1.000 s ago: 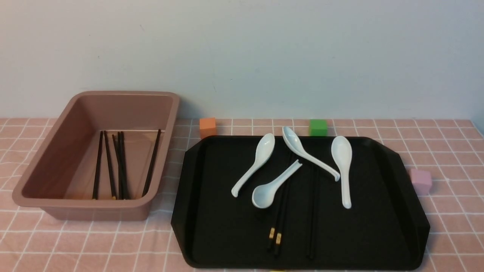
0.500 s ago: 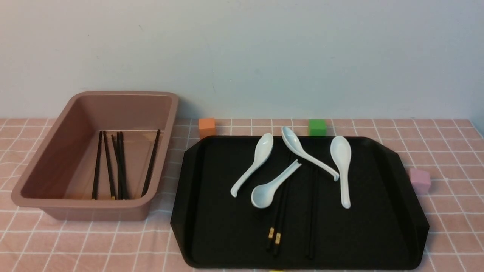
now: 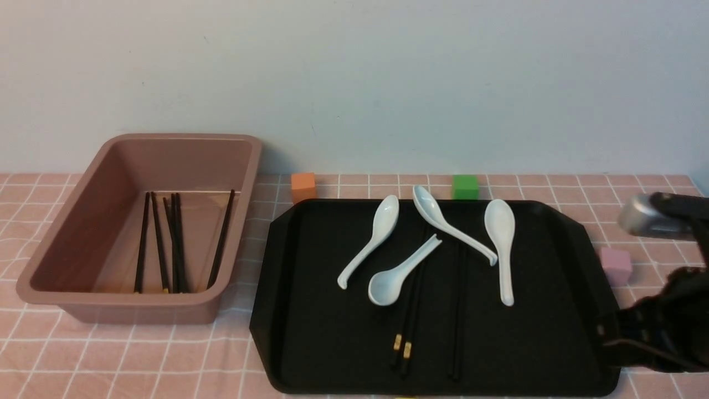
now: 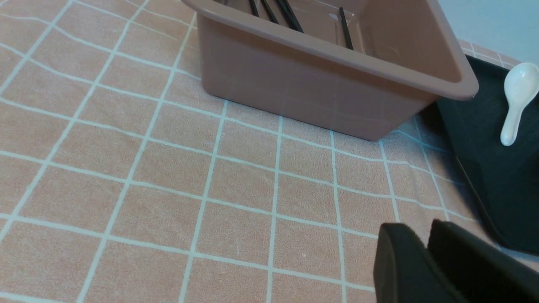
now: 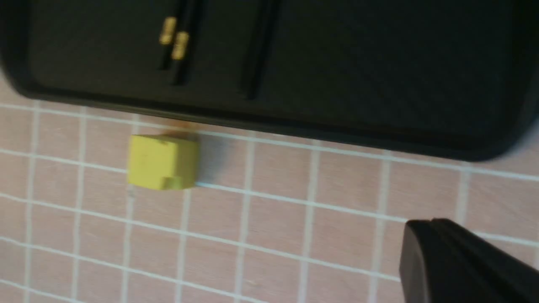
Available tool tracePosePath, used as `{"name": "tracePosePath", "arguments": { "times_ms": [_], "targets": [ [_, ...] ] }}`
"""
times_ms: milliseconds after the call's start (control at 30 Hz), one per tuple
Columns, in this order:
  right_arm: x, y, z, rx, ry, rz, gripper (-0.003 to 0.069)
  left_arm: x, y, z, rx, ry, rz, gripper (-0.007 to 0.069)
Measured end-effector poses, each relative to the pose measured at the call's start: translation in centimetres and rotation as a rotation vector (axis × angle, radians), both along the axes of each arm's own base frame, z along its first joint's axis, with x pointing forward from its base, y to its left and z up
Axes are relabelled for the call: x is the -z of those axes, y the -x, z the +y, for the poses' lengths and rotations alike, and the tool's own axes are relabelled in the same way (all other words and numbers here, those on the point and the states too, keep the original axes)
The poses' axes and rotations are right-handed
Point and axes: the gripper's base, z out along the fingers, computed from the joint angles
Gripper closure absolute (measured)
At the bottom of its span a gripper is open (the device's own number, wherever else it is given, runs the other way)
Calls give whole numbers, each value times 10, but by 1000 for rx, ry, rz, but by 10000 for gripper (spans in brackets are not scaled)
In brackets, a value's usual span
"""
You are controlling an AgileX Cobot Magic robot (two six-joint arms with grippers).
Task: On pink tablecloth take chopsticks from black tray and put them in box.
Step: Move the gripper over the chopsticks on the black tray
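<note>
Pink tablecloth (image 3: 138, 354): gold-banded chopsticks (image 3: 407, 327) on black tray (image 3: 310, 310) beside box (image 3: 138, 313).

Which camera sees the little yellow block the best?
The right wrist view. The yellow block shows whole there, sitting on the pink tablecloth beside the black tray. The front view catches only a sliver at its bottom edge; the left wrist view misses it.

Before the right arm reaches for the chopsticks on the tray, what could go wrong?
1. The chopsticks run under two spoons, so lifting them may drag or flip a spoon.
2. They are thin, black and flat on the black tray; a grasp may slip or take only one.
3. The pink cube sits beside the tray near the right arm and may get knocked.
</note>
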Motion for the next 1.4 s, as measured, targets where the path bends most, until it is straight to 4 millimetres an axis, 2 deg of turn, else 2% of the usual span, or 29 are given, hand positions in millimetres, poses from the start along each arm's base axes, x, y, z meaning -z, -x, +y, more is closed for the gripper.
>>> {"name": "tracePosePath", "arguments": {
  "times_ms": [133,167,267,300,333,467,567,733,833,933,1133,1400],
  "targets": [
    [2,-15,31,-33,32,24,649,0,0,0,0,0,0,505],
    [4,-16,33,-37,42,29,648,0,0,0,0,0,0,505],
    [5,-29,66,-82,90,26,639,0,0,0,0,0,0,501],
    [5,-29,68,-82,88,28,639,0,0,0,0,0,0,501],
    [8,-36,85,-98,113,24,631,0,0,0,0,0,0,498],
    [9,-56,111,-84,134,10,599,0,0,0,0,0,0,494],
    [13,-70,124,-73,140,23,552,0,0,0,0,0,0,494],
    [33,-88,143,-62,143,93,407,0,0,0,0,0,0,494],
    [50,-94,147,-56,182,145,326,0,0,0,0,0,0,490],
    [56,-101,137,-23,216,175,291,0,0,0,0,0,0,488],
    [65,-122,111,88,212,204,277,0,0,0,0,0,0,479],
    [104,-137,118,114,196,214,267,0,0,0,0,0,0,469]
  ]
}}
